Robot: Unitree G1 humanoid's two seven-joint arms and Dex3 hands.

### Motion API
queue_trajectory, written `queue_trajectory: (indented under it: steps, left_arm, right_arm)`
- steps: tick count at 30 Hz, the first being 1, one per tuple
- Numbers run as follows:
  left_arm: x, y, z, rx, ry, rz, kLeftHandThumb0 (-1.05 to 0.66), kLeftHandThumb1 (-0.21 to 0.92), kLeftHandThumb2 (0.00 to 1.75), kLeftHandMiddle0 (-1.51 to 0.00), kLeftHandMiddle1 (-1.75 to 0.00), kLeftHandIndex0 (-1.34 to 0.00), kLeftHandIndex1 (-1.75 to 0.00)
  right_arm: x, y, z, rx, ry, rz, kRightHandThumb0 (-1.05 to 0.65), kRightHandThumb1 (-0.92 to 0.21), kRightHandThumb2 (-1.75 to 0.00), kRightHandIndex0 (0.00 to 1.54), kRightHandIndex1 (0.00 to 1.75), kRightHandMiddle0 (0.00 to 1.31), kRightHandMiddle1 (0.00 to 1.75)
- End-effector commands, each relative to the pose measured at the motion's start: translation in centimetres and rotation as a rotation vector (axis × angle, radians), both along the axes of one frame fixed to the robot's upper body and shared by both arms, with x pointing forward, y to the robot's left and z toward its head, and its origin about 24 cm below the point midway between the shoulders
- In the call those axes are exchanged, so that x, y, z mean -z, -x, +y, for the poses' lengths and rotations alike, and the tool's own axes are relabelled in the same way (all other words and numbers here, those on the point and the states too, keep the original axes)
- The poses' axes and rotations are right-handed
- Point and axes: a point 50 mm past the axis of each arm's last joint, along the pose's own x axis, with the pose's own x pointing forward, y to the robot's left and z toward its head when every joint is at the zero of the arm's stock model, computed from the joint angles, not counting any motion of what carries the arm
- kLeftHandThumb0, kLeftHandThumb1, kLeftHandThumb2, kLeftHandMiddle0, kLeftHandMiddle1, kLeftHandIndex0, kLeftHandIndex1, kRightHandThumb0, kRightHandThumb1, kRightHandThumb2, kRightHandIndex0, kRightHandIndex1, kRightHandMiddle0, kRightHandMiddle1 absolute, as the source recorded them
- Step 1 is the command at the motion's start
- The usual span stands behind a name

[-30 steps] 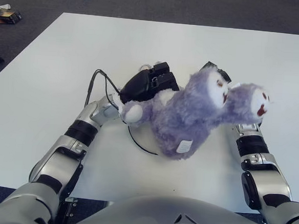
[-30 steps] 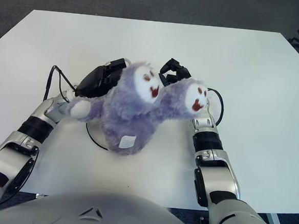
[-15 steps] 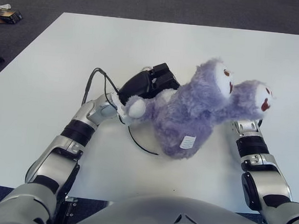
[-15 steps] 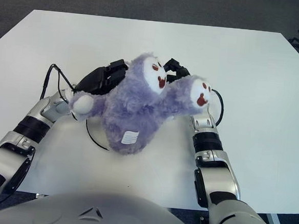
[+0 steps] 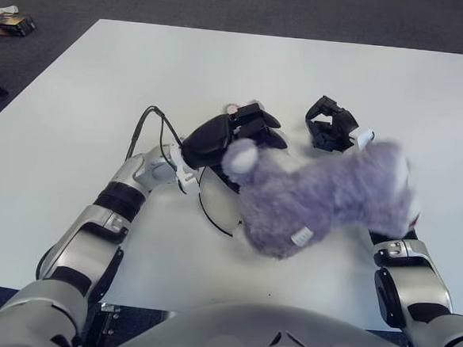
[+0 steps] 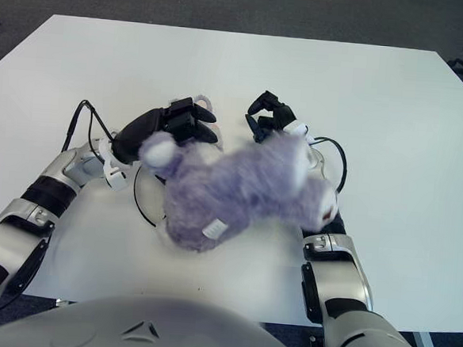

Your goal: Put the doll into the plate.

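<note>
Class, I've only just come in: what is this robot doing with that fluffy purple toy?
It is putting a purple plush doll onto a plate on the white table. The doll lies tipped over the plate, hiding most of it. The left robot hand sits beside the doll's paw, and the right robot hand shows nearly closed behind the doll.

One purple plush doll (image 5: 325, 200). One plate (image 5: 217, 208), mostly covered by the doll. One white table (image 5: 103, 77). Two robot hands: left hand (image 5: 238, 130), right hand (image 5: 334, 125). One small object on the floor (image 5: 7, 23), top left corner.
</note>
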Motion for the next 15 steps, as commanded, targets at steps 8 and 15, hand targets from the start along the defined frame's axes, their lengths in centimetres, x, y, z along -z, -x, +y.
queue_trajectory:
  steps: [8,15]
  left_arm:
    - [-0.7,-0.2,0.9,0.038,-0.083,-0.004,-0.95,0.92,0.87,-0.28,-0.96,0.0,-1.19]
    - [-1.0,-0.2,1.4,0.081,-0.168,0.085,-0.93,0.92,0.91,-0.27,-1.0,0.0,-1.23]
  right_arm:
    - [3.8,1.5,-0.5,0.008,-0.005,0.2,-0.37,-0.73,-0.79,1.04,1.75,0.31,1.75]
    - [3.9,1.5,-0.7,0.005,-0.002,0.215,-0.37,-0.73,-0.78,1.0,1.75,0.31,1.75]
